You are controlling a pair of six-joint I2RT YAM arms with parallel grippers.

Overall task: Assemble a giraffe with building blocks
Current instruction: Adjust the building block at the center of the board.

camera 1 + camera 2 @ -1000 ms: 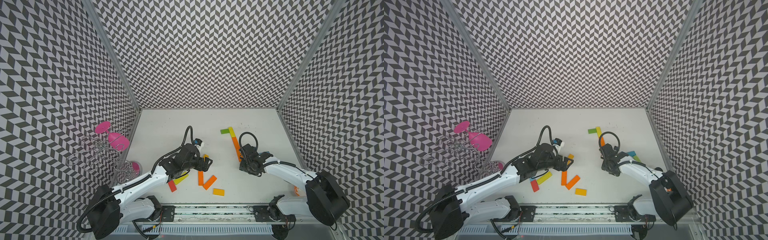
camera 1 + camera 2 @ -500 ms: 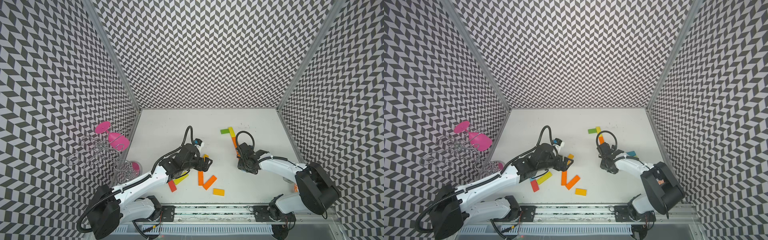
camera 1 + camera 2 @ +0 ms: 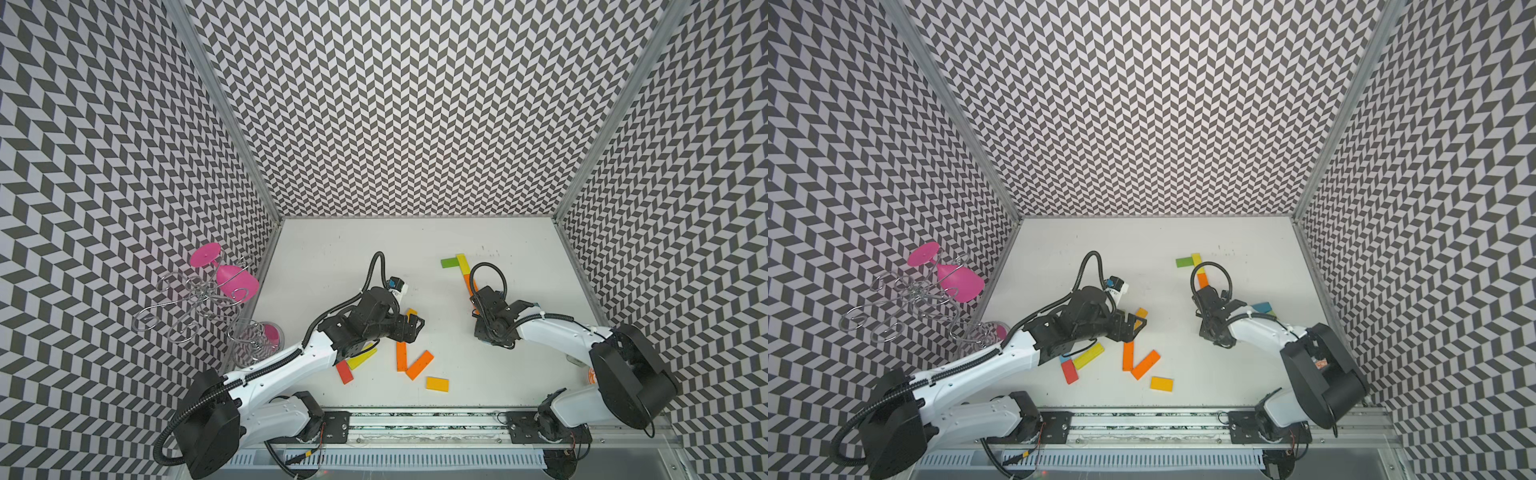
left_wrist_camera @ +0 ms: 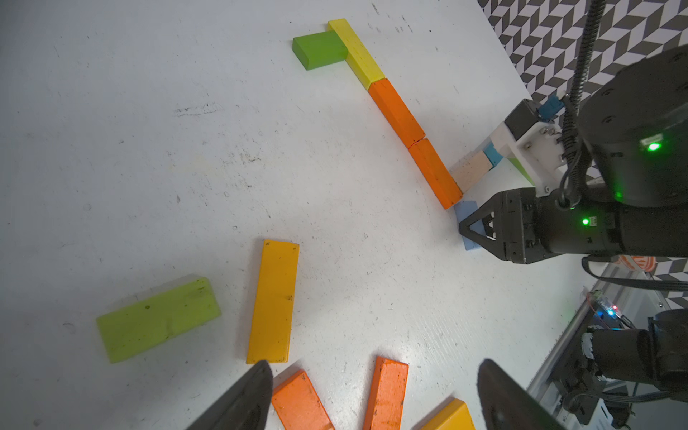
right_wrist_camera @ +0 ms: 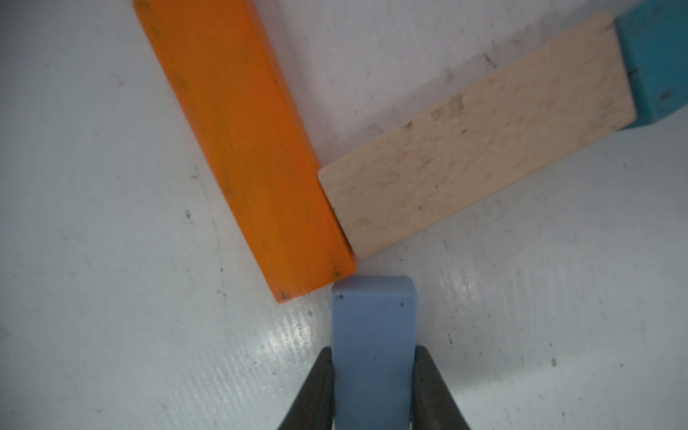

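Right tool (image 5: pixel 372 352) closed in, pinching blue block (image 5: pixel 372 316) (long axis toward orange block (image 5: pixel 253 149) end); left tool (image 4: pixel 374 363) spread.

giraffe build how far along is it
Done: a green block beside a yellow block, then two orange blocks in line, look like head and neck; a wooden block and teal block branch off. In hand: the right gripper is shut on a light blue block at the neck's foot. Left: loose blocks by the open left gripper, unplaced.
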